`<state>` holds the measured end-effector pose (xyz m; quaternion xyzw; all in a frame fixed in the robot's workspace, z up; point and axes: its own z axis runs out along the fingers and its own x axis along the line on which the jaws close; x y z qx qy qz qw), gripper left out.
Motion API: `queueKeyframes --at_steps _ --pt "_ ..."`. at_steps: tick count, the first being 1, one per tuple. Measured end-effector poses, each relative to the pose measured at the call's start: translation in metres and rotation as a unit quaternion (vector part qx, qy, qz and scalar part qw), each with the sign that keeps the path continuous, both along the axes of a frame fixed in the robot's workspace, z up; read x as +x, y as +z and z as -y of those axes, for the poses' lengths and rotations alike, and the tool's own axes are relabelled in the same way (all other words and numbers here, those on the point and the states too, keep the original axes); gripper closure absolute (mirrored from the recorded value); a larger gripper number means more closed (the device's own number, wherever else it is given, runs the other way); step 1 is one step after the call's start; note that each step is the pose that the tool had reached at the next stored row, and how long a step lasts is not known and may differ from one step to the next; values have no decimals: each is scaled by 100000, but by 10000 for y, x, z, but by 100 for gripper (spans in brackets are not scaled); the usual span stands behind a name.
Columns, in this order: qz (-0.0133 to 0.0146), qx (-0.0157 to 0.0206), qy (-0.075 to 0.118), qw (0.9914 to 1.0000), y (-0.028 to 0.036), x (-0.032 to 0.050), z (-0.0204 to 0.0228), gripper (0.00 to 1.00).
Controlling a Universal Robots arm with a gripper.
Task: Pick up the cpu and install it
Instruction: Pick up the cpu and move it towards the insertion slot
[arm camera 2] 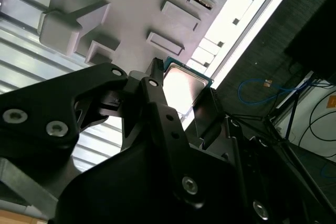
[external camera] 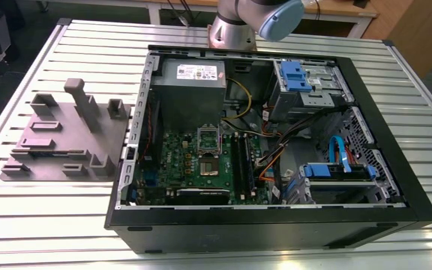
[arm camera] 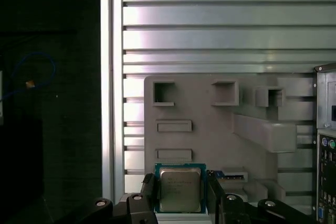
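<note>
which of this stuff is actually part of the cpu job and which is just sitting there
Part of the job:
cpu, gripped in the tool
open computer case
green motherboard inside it

Just lying about:
grey stepped block
slatted table
grey box with a white label
blue drive brackets
</note>
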<state>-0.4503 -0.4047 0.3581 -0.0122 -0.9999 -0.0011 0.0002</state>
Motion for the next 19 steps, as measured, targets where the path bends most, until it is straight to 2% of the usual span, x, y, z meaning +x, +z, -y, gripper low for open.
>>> queueKeyframes --at_steps 10,11,19 --pt "5 3 2 100000 89 0 -3 53" --pt "1 1 0 100000 115 0 -4 53" --pt "4 2 1 100000 194 0 -7 53"
